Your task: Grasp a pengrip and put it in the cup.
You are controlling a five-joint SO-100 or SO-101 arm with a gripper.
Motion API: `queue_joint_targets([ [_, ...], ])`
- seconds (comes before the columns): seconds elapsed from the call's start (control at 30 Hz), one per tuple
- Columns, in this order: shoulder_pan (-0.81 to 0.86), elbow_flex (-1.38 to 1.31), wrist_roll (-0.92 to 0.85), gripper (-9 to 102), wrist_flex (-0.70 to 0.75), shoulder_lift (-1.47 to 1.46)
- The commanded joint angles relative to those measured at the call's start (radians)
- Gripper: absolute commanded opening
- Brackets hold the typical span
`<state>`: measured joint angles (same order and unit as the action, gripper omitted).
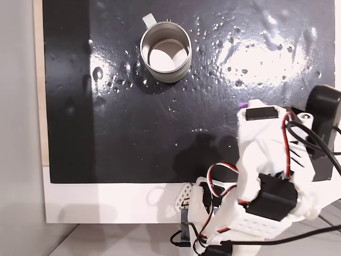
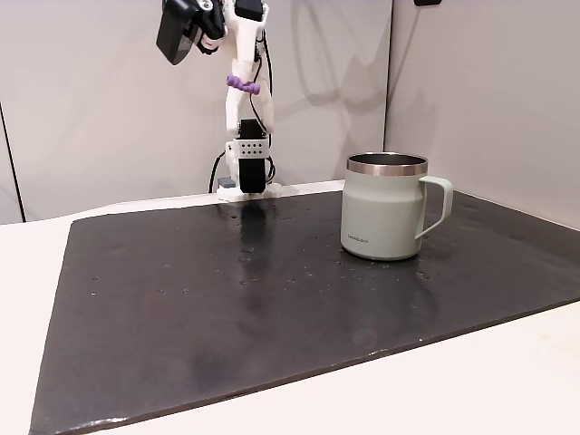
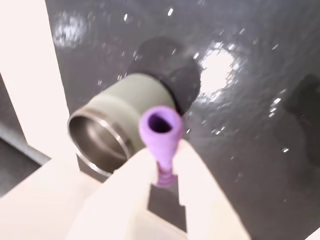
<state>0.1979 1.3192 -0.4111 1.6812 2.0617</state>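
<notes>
- My jaws (image 3: 162, 167) are clamped on the pengrip (image 3: 161, 134), the two white fingers (image 3: 125, 185) pinching its narrow end while the flared open mouth faces the wrist camera.
- From a fixed view across the counter, I'm raised high above the mat (image 2: 227, 308), and the pengrip (image 2: 243, 84) shows as a small purple bit against my white arm (image 2: 240, 54).
- From a fixed view looking down, a sliver of purple, the pengrip (image 1: 243, 106), peeks out at the top edge of my arm (image 1: 266, 160), over the right part of the mat (image 1: 133, 122).
- The cup (image 1: 165, 54) stands upright near the mat's top edge there, handle pointing up-left, pale bottom showing.
- Across the counter (image 2: 507, 381) the cup (image 2: 385, 207) sits to the right, well apart from my base (image 2: 247, 168), handle on its right.
- In the wrist view, blurred, the cup (image 3: 117, 122) lies behind and left of the pengrip, its rim toward the lower left.
</notes>
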Motion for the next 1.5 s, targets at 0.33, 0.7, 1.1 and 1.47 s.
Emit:
queue_joint_targets([
  [0.33, -0.296, -0.465, 0.322, 0, 0.003, -0.377],
  [0.7, -0.423, -0.735, 0.462, 0, 0.003, -0.632],
  [1.1, -0.522, -0.776, 0.483, 0, -0.008, -0.698],
  [1.47, -0.520, -0.756, 0.460, 34, 0.008, -0.664],
])
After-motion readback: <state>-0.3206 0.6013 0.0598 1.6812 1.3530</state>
